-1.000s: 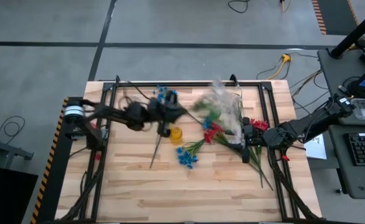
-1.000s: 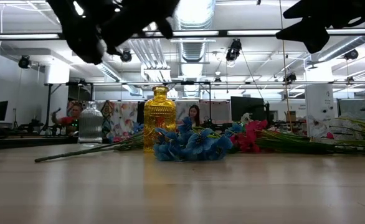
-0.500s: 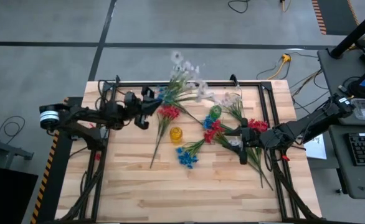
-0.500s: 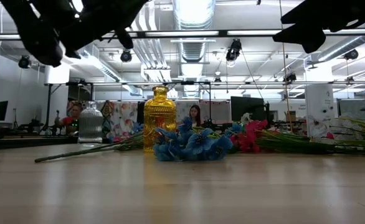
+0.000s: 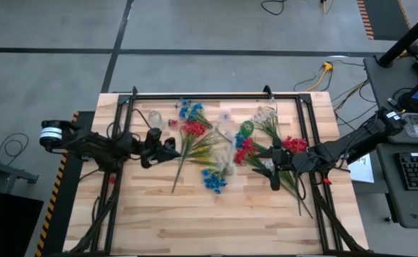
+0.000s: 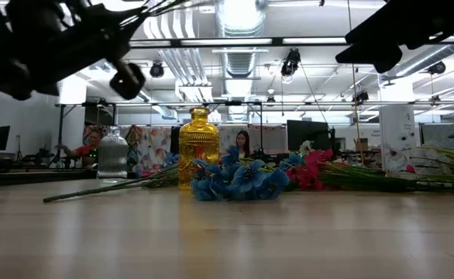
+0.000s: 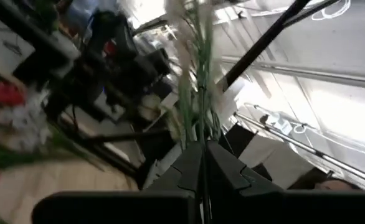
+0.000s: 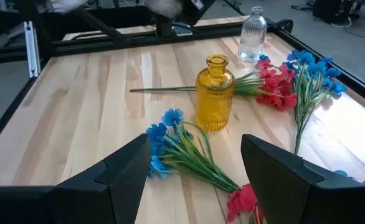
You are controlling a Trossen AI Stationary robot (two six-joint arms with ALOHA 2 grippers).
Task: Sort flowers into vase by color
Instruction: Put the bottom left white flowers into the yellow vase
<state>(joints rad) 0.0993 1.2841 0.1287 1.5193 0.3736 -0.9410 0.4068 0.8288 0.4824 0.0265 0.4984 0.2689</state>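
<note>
Our left gripper [image 7: 202,163] has its jaws clamped on white flowers [image 7: 192,59]; our right gripper [image 8: 195,163] has its jaws partly open, empty, a yellow vase [image 8: 214,93] ahead.

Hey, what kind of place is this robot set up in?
Likely a robotics lab or workshop: exposed ceiling ducts and strip lights overhead, rows of monitors behind the wooden table, and a side desk with a keyboard.

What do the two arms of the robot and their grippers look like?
Both arms are dark, slim and jointed. The left arm has a white, dark-ringed cylinder at its elbow. The right gripper has two broad, flat black fingers. The left gripper has angular black fingers.
</note>
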